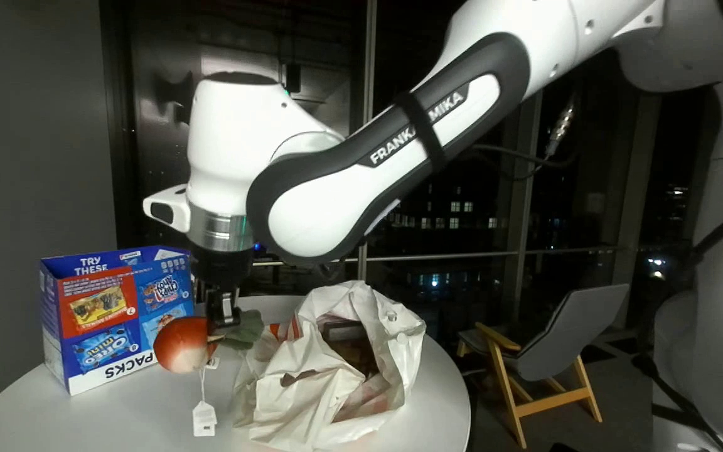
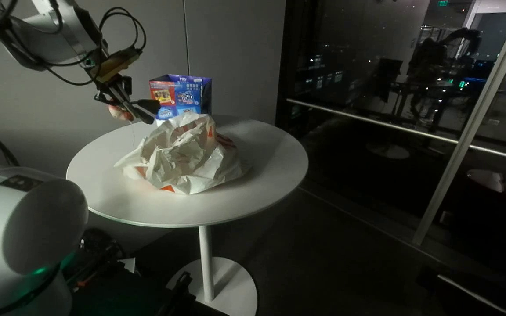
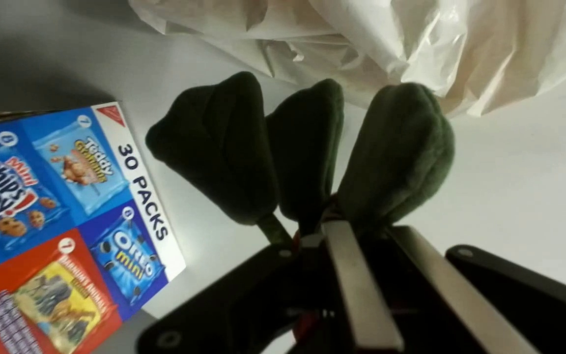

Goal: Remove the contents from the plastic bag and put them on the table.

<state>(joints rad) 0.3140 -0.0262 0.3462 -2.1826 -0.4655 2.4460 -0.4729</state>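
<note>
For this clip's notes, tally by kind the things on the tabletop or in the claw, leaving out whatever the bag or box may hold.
Plastic bag: 1
Printed cardboard box: 1
Plush vegetable, hanging tag included, held in the claw: 1
Total: 3

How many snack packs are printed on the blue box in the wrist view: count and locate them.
4, on the blue box: Chips Ahoy left, Teddy Grahams top, Oreo right, Animals bottom. Others may be hidden.

Bent white arm (image 1: 342,194), end effector (image 3: 369,228) clamped closed, angled downward
</note>
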